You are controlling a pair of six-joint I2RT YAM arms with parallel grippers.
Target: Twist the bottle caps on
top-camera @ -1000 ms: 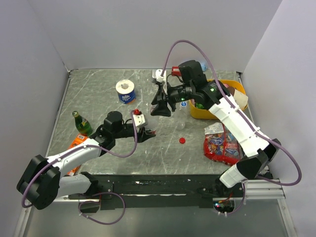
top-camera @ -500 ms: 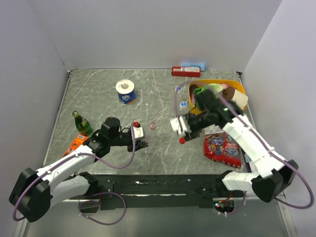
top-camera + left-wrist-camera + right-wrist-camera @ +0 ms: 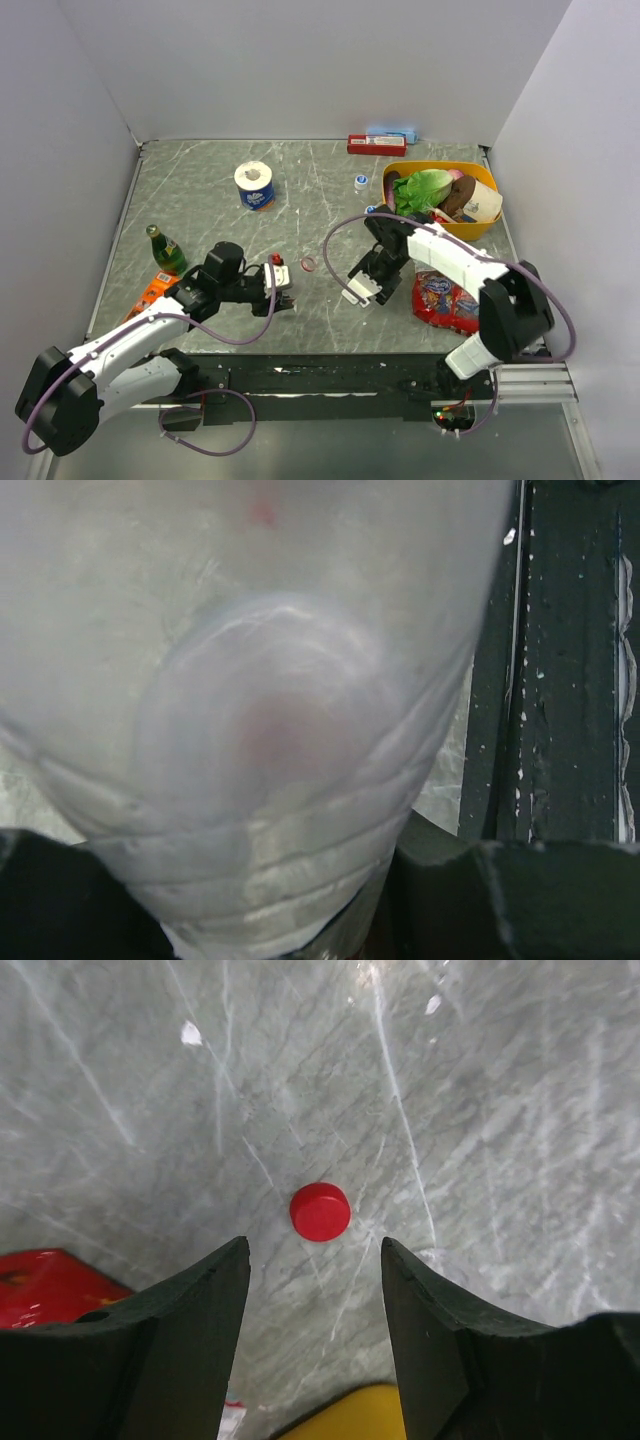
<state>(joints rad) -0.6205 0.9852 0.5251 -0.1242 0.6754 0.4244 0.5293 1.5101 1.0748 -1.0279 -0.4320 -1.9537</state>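
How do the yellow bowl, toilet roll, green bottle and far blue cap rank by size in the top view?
Largest: yellow bowl.
Next: toilet roll and green bottle, which look too alike to rank; the roll also sits farther back.
Smallest: blue cap.

The red cap point(image 3: 320, 1211) lies flat, apart from the clear bottle point(image 3: 270, 730).
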